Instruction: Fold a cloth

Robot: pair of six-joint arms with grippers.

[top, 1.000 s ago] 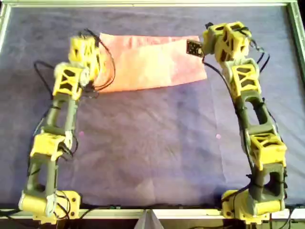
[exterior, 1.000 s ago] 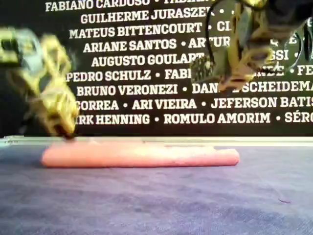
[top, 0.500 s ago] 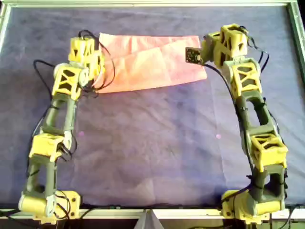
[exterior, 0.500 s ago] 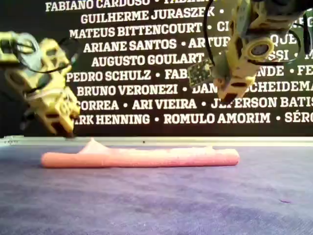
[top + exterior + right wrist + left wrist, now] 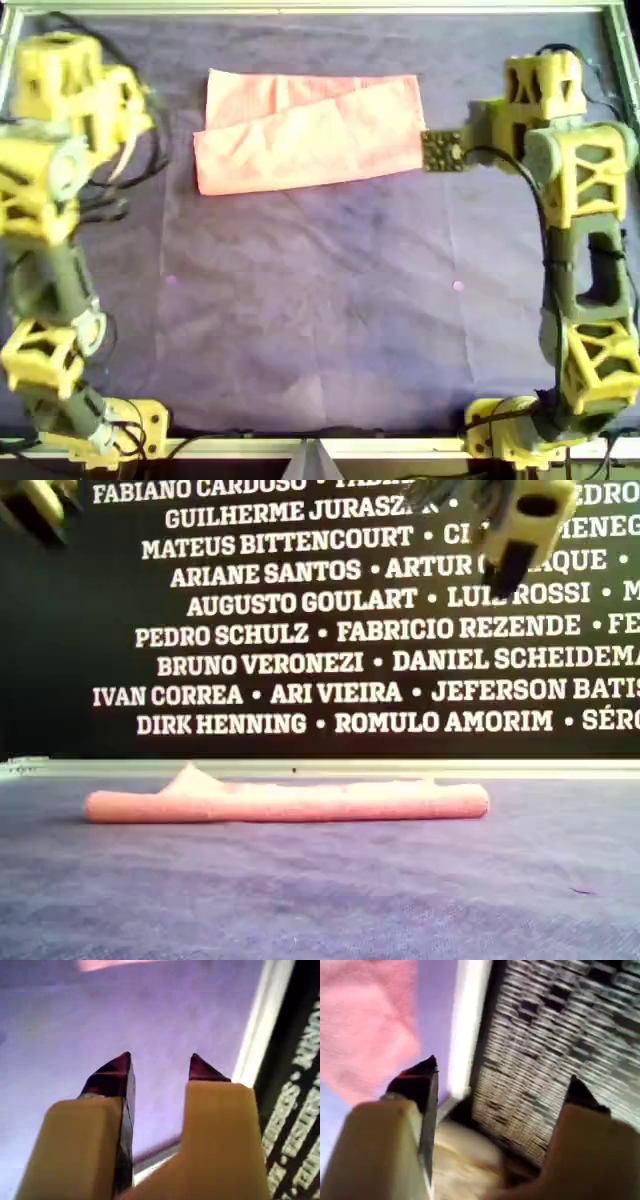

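Note:
The salmon-pink cloth (image 5: 310, 130) lies folded in a long band at the far side of the purple table; it is a low roll in the exterior view (image 5: 290, 802). No gripper touches it. My first gripper (image 5: 502, 1072) is open wide and empty, with the cloth (image 5: 365, 1020) off to one side below it. My second gripper (image 5: 160, 1057) is open and empty above bare table, with a strip of cloth (image 5: 110, 964) at the view's edge. In the overhead view one arm (image 5: 70, 90) is raised left of the cloth and another arm (image 5: 545, 100) right of it.
The dark purple covering (image 5: 320, 300) spreads over the whole table. A pale metal rail (image 5: 300, 6) frames it. A black banner with white names (image 5: 330, 630) stands behind the far rail. The arm bases (image 5: 100, 430) (image 5: 520, 430) sit at the near corners.
Both arms have lifted and swung outward, away from the cloth's two ends. The cloth stays folded on the table, with a small raised bump at its left end.

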